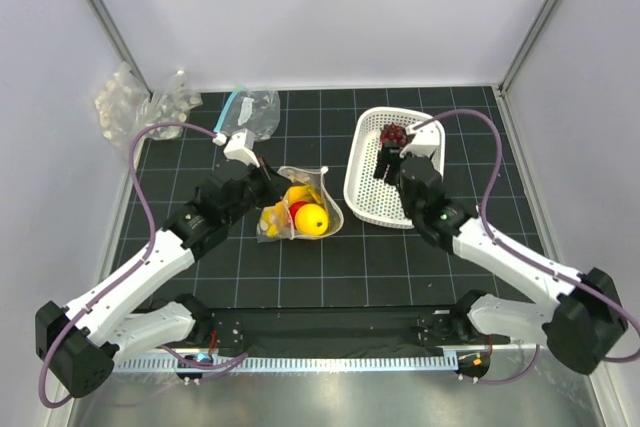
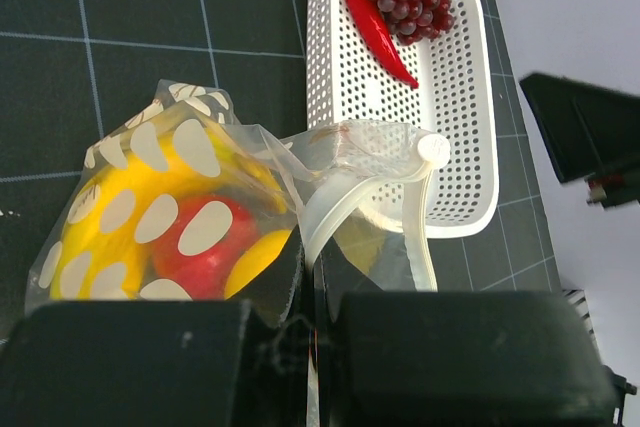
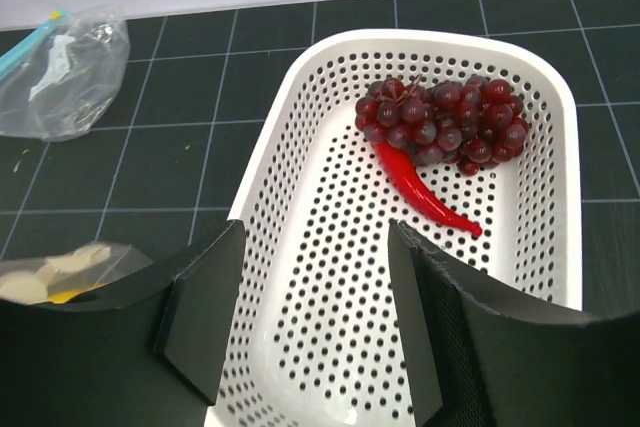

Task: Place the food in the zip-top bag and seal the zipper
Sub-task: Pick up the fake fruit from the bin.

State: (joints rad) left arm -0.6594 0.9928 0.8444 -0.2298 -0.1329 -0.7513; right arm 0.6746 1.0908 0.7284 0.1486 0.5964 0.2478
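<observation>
Left gripper (image 2: 315,309) is pinching zip-top bag (image 2: 180,152) rim beside white basket (image 2: 322,57), fruit (image 2: 205,247) sitting inside bag. Right gripper (image 3: 315,292) is hovering over basket, jaws spread; grapes (image 3: 445,122), chili (image 3: 420,192) lying inside.

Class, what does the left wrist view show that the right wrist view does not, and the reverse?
Left wrist only: the round red fruit inside the zip-top bag, and the bag's pale rim. Right wrist only: the clear bag with a teal strip. Both: the white basket holding the grape bunch and red chili, plus a corner of the zip-top bag.
</observation>
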